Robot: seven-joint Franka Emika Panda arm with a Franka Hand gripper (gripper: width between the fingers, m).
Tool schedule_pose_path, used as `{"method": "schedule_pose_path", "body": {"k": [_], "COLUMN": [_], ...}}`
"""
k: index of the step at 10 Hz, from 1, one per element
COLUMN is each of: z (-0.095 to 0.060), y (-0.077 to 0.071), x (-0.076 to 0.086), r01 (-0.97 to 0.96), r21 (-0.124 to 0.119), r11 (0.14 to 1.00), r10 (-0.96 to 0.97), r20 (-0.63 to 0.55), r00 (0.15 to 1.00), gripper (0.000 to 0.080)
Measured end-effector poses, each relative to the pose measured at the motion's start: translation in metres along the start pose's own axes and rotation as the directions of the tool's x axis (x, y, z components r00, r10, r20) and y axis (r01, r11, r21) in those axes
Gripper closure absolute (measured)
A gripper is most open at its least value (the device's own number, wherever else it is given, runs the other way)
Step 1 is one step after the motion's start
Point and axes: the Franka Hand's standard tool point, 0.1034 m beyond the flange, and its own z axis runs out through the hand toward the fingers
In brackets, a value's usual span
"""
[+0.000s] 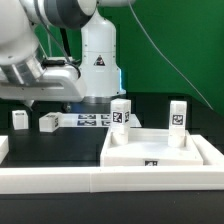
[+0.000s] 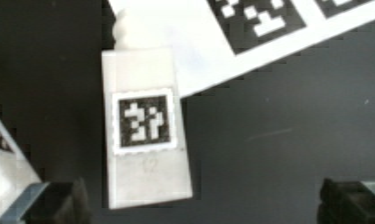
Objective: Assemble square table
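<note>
- Nearest the exterior camera, a long white border rail (image 1: 50, 182) is laid across the lower edge of the frame, seemingly as a stop against which parts can be braced.
- Just behind it, at lower right, the square table top (image 1: 150, 150) is set flat on the black surface (image 1: 60, 140) with its rim up, presumably so that legs can be fed in from above.
- One upright leg (image 1: 120, 113) is stood at its far left corner and a second upright leg (image 1: 178, 115) at its far right corner; both are judged already fitted.
- At middle left, a loose leg (image 1: 20, 119) and another loose leg (image 1: 48, 122) are laid flat, well apart from the top, beside the marker board (image 1: 92, 120).
- In the wrist view a lying leg (image 2: 145, 125) is seen tag up, one end next to the marker board; it is probably the loose leg nearer that board.
- The jaws are spread wide with nothing gripped, and a dark fingertip (image 2: 47, 203) is seen on either side of the leg's end.
- That spread suits straddling the leg's width, but the leg sits off-centre, so a sideways correction is judged necessary before closing.
</note>
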Motion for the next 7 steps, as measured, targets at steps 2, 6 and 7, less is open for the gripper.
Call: {"method": "schedule_pose_path", "body": {"k": [2,6,7], "z": [0.004,0.013,0.014], "y": [0.003,0.015,0.015], "x": [-0.002,0.007,0.008], "r01": [0.003,0.016,0.018], "r21": [0.005,0.003,0.000], "r11": [1.000,1.000,1.000], "r10": [-0.003,-0.016,-0.017], "r20": [0.105,0.211,0.205], "r00": [0.995,0.977,0.979], "gripper": [0.0150,0.0150,0.0150]}}
